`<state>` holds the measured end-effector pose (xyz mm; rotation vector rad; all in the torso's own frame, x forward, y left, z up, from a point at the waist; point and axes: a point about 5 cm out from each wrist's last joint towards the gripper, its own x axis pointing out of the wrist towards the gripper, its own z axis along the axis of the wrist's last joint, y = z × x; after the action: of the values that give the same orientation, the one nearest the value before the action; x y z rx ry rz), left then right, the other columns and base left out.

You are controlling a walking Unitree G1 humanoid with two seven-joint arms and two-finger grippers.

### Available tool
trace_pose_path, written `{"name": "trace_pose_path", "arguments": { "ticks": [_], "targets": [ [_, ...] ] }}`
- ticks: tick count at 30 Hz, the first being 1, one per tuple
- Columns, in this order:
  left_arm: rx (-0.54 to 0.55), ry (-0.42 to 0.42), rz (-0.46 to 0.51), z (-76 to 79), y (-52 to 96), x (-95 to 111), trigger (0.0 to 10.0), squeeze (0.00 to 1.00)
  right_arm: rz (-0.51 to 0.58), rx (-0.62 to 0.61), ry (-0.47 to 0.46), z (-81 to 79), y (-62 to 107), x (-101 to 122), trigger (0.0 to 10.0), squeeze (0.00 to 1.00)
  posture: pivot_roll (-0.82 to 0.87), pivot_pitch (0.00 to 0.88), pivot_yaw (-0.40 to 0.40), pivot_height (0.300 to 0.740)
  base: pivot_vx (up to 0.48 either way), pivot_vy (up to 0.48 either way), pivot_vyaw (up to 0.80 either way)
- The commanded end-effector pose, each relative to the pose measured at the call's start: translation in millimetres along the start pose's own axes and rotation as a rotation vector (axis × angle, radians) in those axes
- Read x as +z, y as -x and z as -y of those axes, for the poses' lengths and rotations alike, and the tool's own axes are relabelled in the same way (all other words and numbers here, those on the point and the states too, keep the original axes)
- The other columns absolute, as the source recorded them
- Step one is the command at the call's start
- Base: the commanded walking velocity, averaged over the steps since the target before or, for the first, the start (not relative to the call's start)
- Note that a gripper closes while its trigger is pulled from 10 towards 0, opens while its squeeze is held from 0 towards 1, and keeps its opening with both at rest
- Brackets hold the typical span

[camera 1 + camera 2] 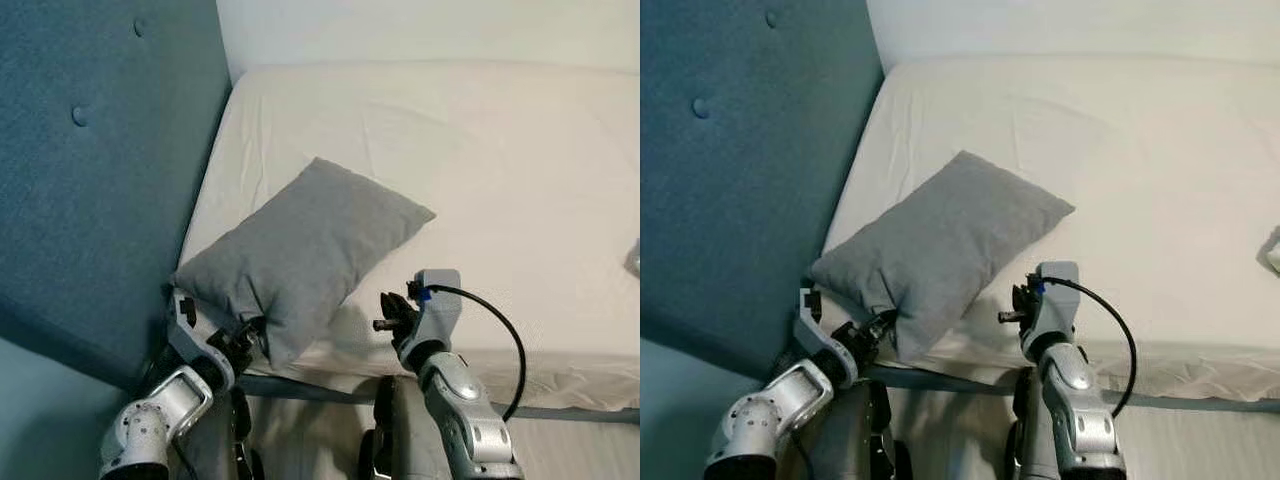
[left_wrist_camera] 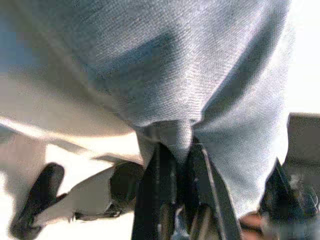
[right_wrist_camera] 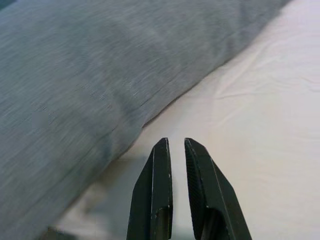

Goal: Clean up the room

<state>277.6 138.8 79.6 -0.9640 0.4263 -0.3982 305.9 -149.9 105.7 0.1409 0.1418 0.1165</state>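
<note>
You've got a white-sheeted bed against a blue tufted fabric headboard, with the grey rectangular fabric pillow lying diagonally on its near left corner. Your left gripper is clamped on the pillow's near corner. Your right gripper hovers just beside the pillow, fingers nearly together, holding nothing.

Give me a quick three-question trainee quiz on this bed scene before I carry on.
1. True or false: the left gripper is pinching a corner of the grey fabric pillow.
2. What does the pillow lie on: (a) the floor, (b) the white-sheeted mattress, (c) a chair?
3. Which side of the bed is the blue padded headboard on, the robot's left or right?

Key: 1 true; 2 b; 3 left. The right gripper holds nothing.
</note>
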Motion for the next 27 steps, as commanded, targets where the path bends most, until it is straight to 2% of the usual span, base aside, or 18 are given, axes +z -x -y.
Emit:
{"name": "trace_pose_path", "arguments": {
  "ticks": [1, 2, 4, 5, 6, 9, 12, 13, 14, 17, 18, 19, 24, 27],
  "targets": [
    [-0.040, -0.089, -0.124, 6.6, 4.6, -22.2, 0.0, 0.00, -0.009, -0.040, -0.035, 8.3, -5.1, -4.6, 10.0, 0.00, 0.07, 0.327, -0.004, 0.590, 0.000, 0.000, 0.00],
    [-0.072, -0.125, -0.171, 13.4, 5.2, -31.8, 0.0, 0.00, -0.004, -0.041, -0.030, 10.4, -10.5, -1.5, 10.0, 0.00, 0.07, 0.331, -0.008, 0.590, 0.000, 0.000, 0.00],
    [-0.092, -0.147, -0.200, 18.0, 5.6, -38.2, 0.0, 0.00, -0.001, -0.040, -0.026, 11.5, -13.9, 0.8, 10.0, 0.00, 0.07, 0.331, -0.008, 0.590, 0.000, 0.000, 0.00],
    [-0.132, -0.177, -0.239, 27.4, 3.8, -47.9, 0.0, 0.00, 0.008, -0.036, -0.026, 12.3, -19.6, 5.9, 10.0, 0.00, 0.07, 0.335, -0.014, 0.590, 0.000, 0.000, 0.00],
    [-0.132, -0.177, -0.239, 27.4, 3.8, -47.9, 0.0, 0.00, 0.008, -0.036, -0.026, 12.3, -19.6, 5.9, 10.0, 0.00, 0.07, 0.335, -0.014, 0.590, 0.000, 0.000, 0.00],
    [-0.208, -0.229, -0.308, 48.5, -2.2, -67.2, 0.0, 0.00, 0.029, -0.019, -0.023, 11.2, -30.7, 17.6, 10.0, 0.00, 0.07, 0.335, -0.019, 0.590, 0.000, 0.000, 0.00],
    [-0.221, -0.239, -0.319, 52.3, -3.4, -70.4, 0.0, 0.00, 0.032, -0.016, -0.021, 10.8, -32.5, 19.6, 10.0, 0.00, 0.07, 0.335, -0.019, 0.590, 0.000, 0.000, 0.00],
    [-0.243, -0.258, -0.313, 60.4, -7.2, -74.5, 0.0, 0.00, 0.037, -0.015, -0.022, 9.8, -35.7, 22.8, 10.0, 0.00, 0.07, 0.333, -0.019, 0.590, 0.000, 0.000, 0.00],
    [-0.246, -0.265, -0.308, 62.2, -8.3, -75.3, 0.0, 0.00, 0.038, -0.015, -0.022, 9.6, -36.4, 23.3, 10.0, 0.00, 0.07, 0.333, -0.019, 0.590, 0.000, 0.000, 0.00],
    [-0.232, -0.285, -0.295, 62.1, -10.2, -76.1, 0.0, 0.00, 0.039, -0.017, -0.024, 9.6, -36.8, 23.2, 10.0, 0.00, 0.07, 0.331, -0.018, 0.590, 0.000, 0.000, 0.00],
    [-0.198, -0.308, -0.288, 59.1, -12.0, -76.8, 10.0, 0.84, 0.039, -0.022, -0.027, 9.8, -37.1, 22.1, 10.0, 0.00, 0.07, 0.331, -0.018, 0.590, 0.000, 0.000, 0.00],
    [-0.176, -0.323, -0.282, 56.6, -13.4, -77.1, 10.0, 1.00, 0.038, -0.026, -0.030, 10.0, -37.3, 21.1, 10.0, 0.00, 0.07, 0.331, -0.018, 0.590, 0.000, 0.000, 0.00],
    [-0.161, -0.332, -0.272, 53.8, -13.0, -75.6, 10.0, 1.00, 0.039, -0.035, -0.039, 11.1, -37.4, 17.9, 10.0, 0.00, 0.07, 0.326, -0.015, 0.590, 0.000, 0.000, 0.00],
    [-0.177, -0.329, -0.274, 53.5, -7.5, -72.4, 10.0, 1.00, 0.042, -0.044, -0.046, 12.9, -36.9, 16.3, 10.0, 0.00, 0.07, 0.320, -0.012, 0.590, 0.000, 0.000, 0.00]
  ]
}}
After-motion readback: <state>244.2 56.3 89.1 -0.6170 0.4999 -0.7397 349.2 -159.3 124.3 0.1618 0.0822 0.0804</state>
